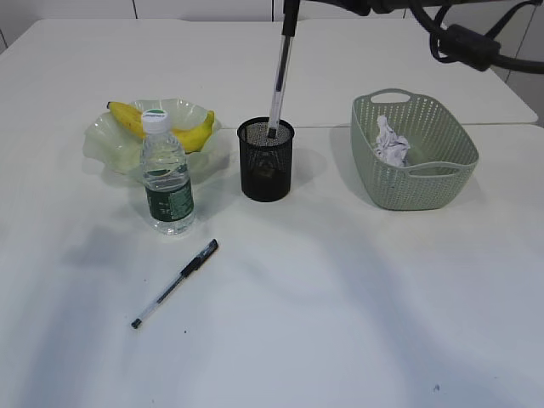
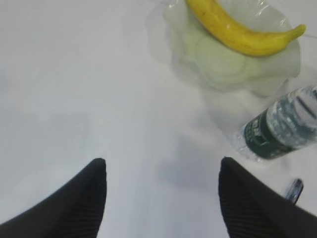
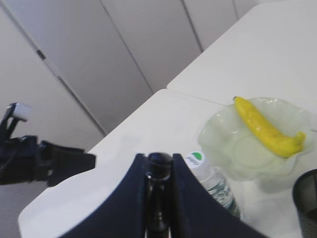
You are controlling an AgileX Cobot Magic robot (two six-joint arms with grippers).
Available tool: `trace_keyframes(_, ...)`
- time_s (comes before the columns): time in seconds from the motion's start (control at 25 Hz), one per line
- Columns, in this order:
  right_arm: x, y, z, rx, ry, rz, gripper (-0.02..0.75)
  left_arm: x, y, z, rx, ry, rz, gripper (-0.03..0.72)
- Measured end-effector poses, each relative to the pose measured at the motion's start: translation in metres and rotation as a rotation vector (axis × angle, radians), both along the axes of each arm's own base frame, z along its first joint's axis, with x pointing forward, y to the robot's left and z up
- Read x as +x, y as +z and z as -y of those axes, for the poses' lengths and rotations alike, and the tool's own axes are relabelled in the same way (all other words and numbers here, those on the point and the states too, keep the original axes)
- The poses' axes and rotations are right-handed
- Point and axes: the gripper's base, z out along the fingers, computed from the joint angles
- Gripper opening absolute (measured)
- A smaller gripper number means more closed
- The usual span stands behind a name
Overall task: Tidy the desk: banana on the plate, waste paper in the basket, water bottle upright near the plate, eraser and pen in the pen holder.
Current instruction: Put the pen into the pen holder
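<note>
My right gripper [image 3: 158, 161] is shut on a black-and-clear pen [image 1: 280, 76], held upright with its lower end above the black mesh pen holder [image 1: 266, 174]. A second pen [image 1: 174, 283] lies on the desk [image 1: 340, 323] in front. The banana [image 1: 197, 136] lies on the pale green plate [image 1: 102, 140]. The water bottle [image 1: 167, 183] stands upright just in front of the plate. The waste paper [image 1: 389, 143] is in the sage-green basket [image 1: 425, 183]. My left gripper [image 2: 162, 163] is open and empty above bare desk, with the plate [image 2: 223, 69] and bottle [image 2: 282, 129] ahead. The eraser is not clearly visible.
A seam runs across the tabletop behind the plate and basket. The right arm's cables [image 1: 459, 38] hang at the top right. The right wrist view shows the banana [image 3: 265, 129], the bottle cap [image 3: 195, 159] and a dark arm part [image 3: 44, 161] at the left.
</note>
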Motion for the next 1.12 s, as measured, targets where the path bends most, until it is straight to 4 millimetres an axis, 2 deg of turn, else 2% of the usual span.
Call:
trace_keyframes(0.12,0.008,-0.002,0.004,-0.027,-0.071,0.028,0.06,-0.008,-0.003,-0.004,0.052,0.001,-0.083,0.489)
trace_keyframes(0.32,0.027,-0.008,0.0,-0.059,-0.089,0.057,0.06,-0.019,-0.013,-0.005,0.145,-0.077,-0.246,0.477)
trace_keyframes(0.68,0.083,-0.027,-0.012,-0.158,-0.113,0.109,0.06,-0.036,-0.022,0.008,0.084,-0.254,-0.437,0.464)
trace_keyframes(1.12,0.136,-0.08,-0.024,-0.252,-0.115,0.127,0.06,-0.043,-0.025,0.012,0.043,-0.297,-0.517,0.463)
